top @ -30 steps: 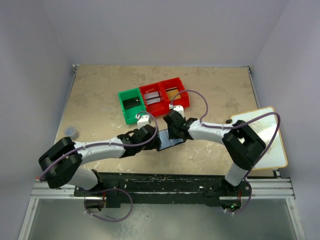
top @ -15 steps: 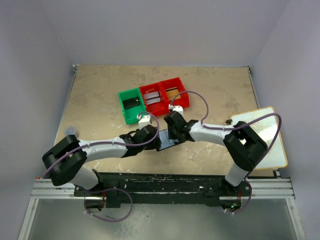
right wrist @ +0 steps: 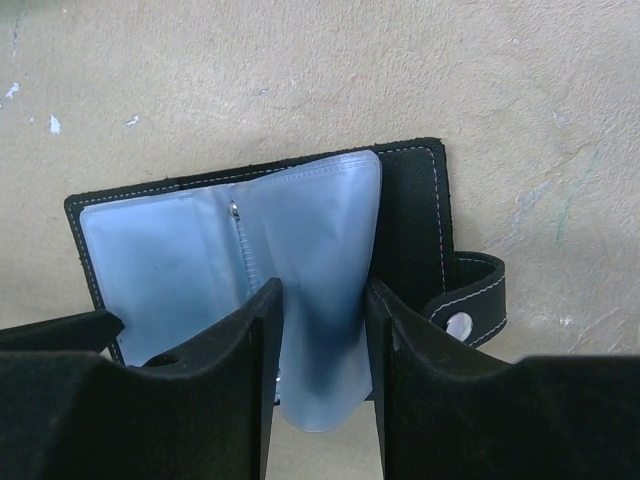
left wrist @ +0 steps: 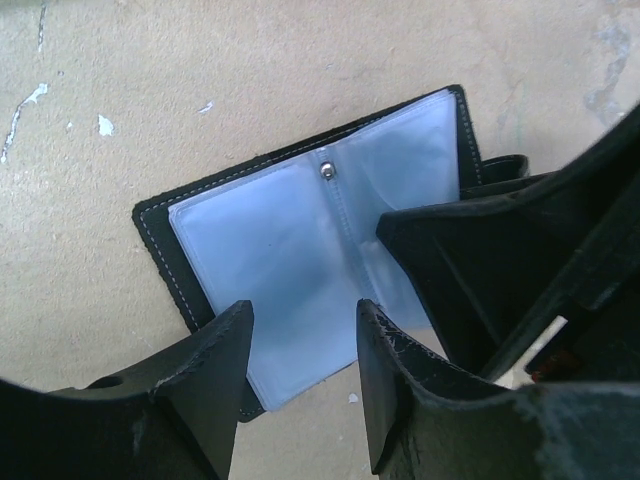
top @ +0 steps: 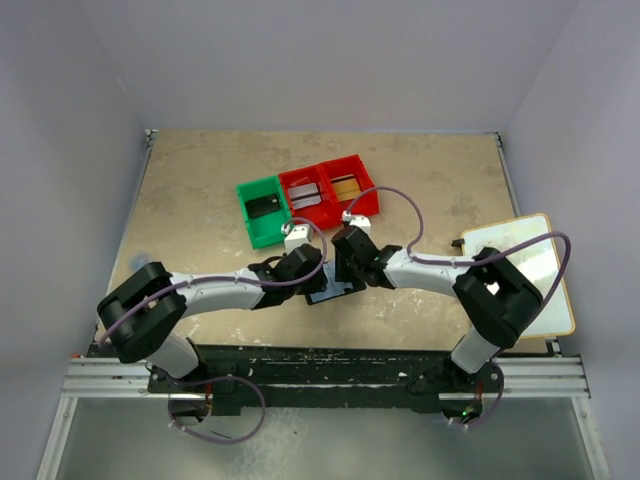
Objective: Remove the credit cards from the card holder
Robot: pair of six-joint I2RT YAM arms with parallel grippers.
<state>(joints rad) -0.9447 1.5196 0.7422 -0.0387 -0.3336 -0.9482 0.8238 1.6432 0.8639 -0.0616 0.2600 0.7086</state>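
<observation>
Lying open, the card holder (right wrist: 410, 200) shows pale blue sleeves (left wrist: 270, 250)

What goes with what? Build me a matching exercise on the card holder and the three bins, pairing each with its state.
1 card holder
2 green bin
3 middle red bin
4 end red bin

A holds a gold-brown card
B lies open on the table
C holds a black card
D holds a silver-grey card

Pairs: 1-B, 2-C, 3-D, 4-A

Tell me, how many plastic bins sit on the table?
3, in one row: green bin on the left, red bin in the middle, second red bin on the right.
</observation>
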